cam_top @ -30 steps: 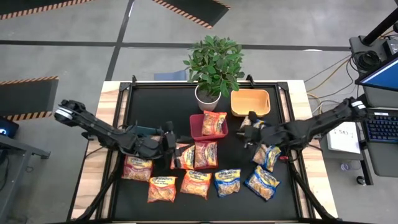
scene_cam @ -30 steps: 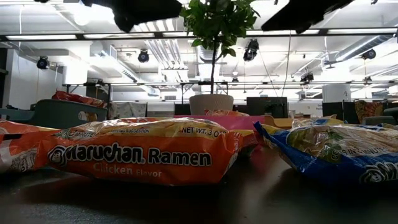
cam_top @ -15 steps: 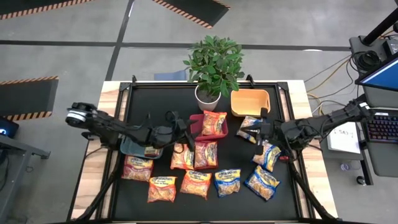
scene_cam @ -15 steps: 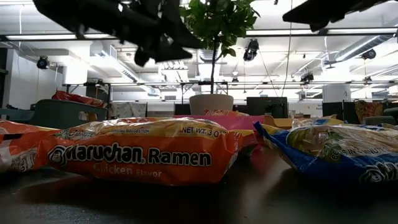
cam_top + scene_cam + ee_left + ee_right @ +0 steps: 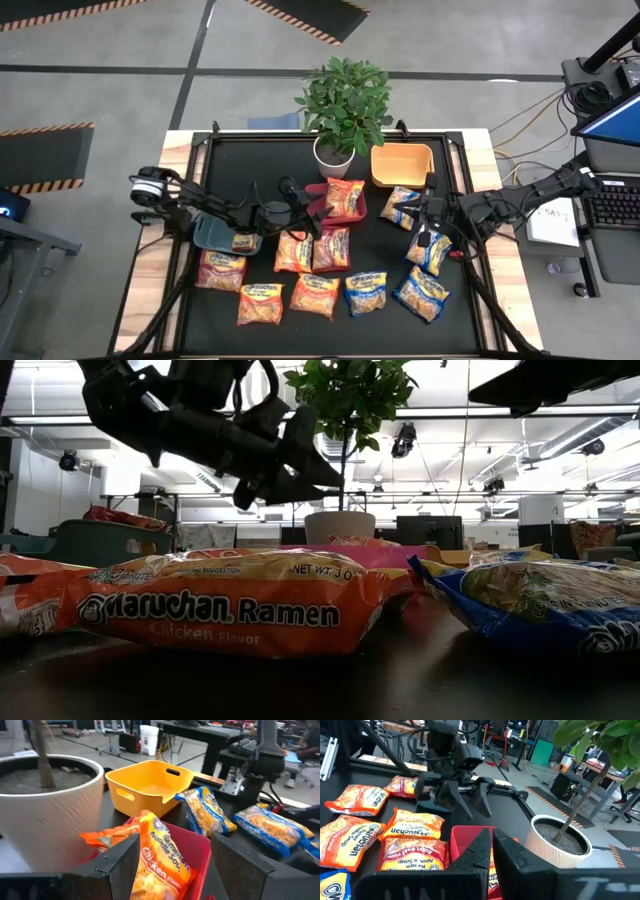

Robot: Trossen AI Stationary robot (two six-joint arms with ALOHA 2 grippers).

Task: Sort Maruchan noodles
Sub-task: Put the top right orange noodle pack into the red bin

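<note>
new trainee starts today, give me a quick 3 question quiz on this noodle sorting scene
1. True or false: the orange bin already holds a noodle packet.
2. Multiple choice: the left hand is A) open, next to the red bin; B) shut on a blue packet; C) resting inside the grey-blue bin.
3. Fill in: the red bin sits directly in front of the potted ____, and an orange packet lies in it.

Key
1. False: the bin is empty.
2. A.
3. plant.
</note>
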